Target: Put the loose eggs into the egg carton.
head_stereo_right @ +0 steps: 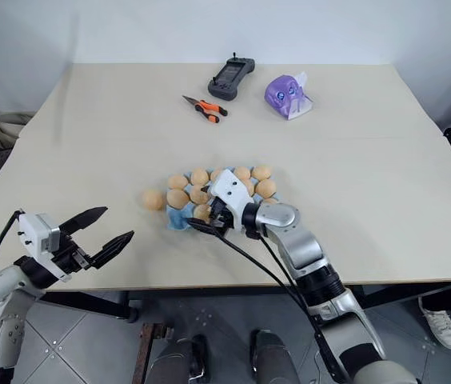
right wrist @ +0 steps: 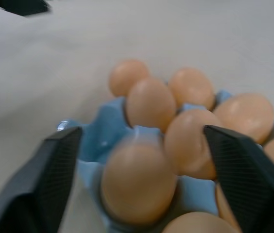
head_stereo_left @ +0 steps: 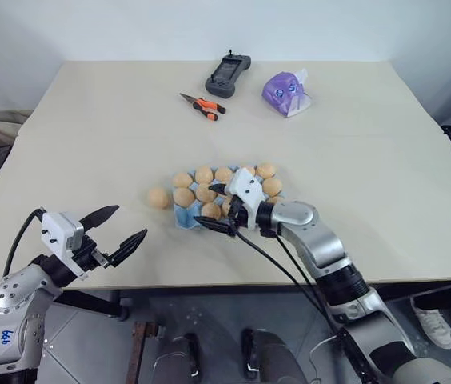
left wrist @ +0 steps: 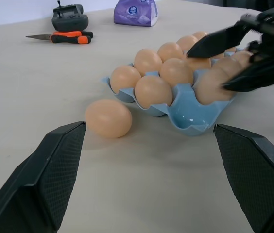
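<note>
Blue egg carton (head_stereo_left: 187, 214) sits mid-frame w/ one loose egg (head_stereo_left: 157, 198) just off its left edge, up-right of my left gripper (head_stereo_left: 116, 229), wide open & empty and prob. nearer than my right gripper (head_stereo_left: 217, 206), spread over the carton's cups.

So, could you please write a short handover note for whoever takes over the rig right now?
Left gripper: open, empty, hovering over the table's near edge.
Right gripper: open over the egg carton, its fingers either side of an egg sitting in a near cup.
Done: most eggs sit in the carton.
Left: one loose egg lies on the table just left of the carton; at least one corner cup near it is empty.
</note>
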`<state>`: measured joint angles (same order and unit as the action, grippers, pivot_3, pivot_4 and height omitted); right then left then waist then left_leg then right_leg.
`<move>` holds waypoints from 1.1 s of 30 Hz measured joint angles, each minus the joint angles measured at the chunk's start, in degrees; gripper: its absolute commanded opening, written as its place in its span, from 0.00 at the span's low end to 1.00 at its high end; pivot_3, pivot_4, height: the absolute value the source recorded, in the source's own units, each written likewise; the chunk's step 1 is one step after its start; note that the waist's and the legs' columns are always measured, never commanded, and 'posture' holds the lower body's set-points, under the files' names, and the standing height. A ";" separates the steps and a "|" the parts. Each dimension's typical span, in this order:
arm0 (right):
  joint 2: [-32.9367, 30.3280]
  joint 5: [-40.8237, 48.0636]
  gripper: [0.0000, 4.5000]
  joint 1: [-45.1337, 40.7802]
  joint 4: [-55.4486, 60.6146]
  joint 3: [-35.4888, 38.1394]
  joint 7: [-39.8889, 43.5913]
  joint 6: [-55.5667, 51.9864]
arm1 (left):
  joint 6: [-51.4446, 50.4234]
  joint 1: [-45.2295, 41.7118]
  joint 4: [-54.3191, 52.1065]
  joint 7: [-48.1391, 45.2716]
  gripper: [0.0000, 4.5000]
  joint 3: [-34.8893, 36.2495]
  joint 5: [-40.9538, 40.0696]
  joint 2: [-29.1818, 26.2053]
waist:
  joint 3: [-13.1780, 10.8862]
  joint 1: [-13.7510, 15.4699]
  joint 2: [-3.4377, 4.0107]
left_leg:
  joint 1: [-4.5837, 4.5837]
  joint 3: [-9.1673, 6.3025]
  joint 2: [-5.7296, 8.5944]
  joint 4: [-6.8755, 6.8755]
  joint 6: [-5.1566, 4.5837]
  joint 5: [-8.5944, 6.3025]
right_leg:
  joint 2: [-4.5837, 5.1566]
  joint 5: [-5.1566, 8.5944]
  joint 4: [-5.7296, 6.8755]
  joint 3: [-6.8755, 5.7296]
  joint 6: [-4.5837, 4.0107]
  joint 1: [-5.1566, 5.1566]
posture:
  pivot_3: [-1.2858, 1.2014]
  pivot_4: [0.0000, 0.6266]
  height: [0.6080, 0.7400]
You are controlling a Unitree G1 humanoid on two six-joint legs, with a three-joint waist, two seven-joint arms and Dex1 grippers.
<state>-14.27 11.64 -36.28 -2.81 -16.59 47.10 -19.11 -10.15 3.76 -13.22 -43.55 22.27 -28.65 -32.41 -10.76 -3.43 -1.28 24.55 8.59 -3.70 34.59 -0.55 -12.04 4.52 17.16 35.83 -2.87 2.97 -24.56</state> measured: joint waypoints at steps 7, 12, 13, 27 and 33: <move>-9.41 6.76 1.00 12.02 10.07 11.25 4.82 3.99 | -0.30 0.61 -0.10 0.57 1.00 -1.19 1.17 -0.02 | 0.03 0.56 -0.06 | -0.04 0.00 0.01 0.04 -0.02 -0.01 | -0.01 -0.02 -0.11 -0.04 0.04 0.12 | 0.52 0.24 1.00; -15.57 8.79 1.00 22.79 9.17 22.38 6.53 10.76 | 0.72 3.68 -0.28 2.29 1.00 -1.59 2.16 1.16 | 0.03 0.39 -0.06 | -0.05 0.01 -0.01 -0.02 -0.02 -0.02 | -0.08 -0.03 -0.19 0.01 0.05 0.10 | 0.52 0.24 1.00; -16.95 8.99 1.00 24.06 9.04 23.83 6.77 11.57 | 0.88 4.03 -0.36 2.89 1.00 -1.32 2.17 1.49 | 0.03 0.29 -0.06 | -0.06 0.02 -0.02 -0.01 -0.02 -0.02 | -0.10 -0.03 -0.16 0.02 0.05 0.10 | 0.52 0.24 1.00; -22.24 12.94 1.00 30.82 2.04 33.30 10.77 14.16 | -0.30 6.60 -2.43 5.99 1.00 1.86 0.24 2.28 | 0.03 0.35 -0.06 | -0.38 -0.01 -0.01 0.39 -0.12 -0.06 | -0.10 0.32 -0.24 0.07 -0.58 0.58 | 0.52 0.24 1.00; -24.18 13.76 1.00 33.77 4.11 33.13 13.38 14.02 | -6.04 2.71 -1.35 10.33 1.00 0.10 1.19 2.21 | 0.02 1.09 -0.05 | -0.39 -0.09 -0.01 0.39 -0.12 -0.06 | -0.10 0.33 -0.23 0.01 -0.59 0.61 | 0.52 0.24 1.00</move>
<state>-38.45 25.40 -2.50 1.30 16.54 60.47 -5.08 -16.19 6.47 -14.57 -33.22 22.37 -27.46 -30.20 -10.74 -2.33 -1.33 24.16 8.50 -3.71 34.98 -0.67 -12.10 4.42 17.49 35.60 -2.85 2.38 -23.95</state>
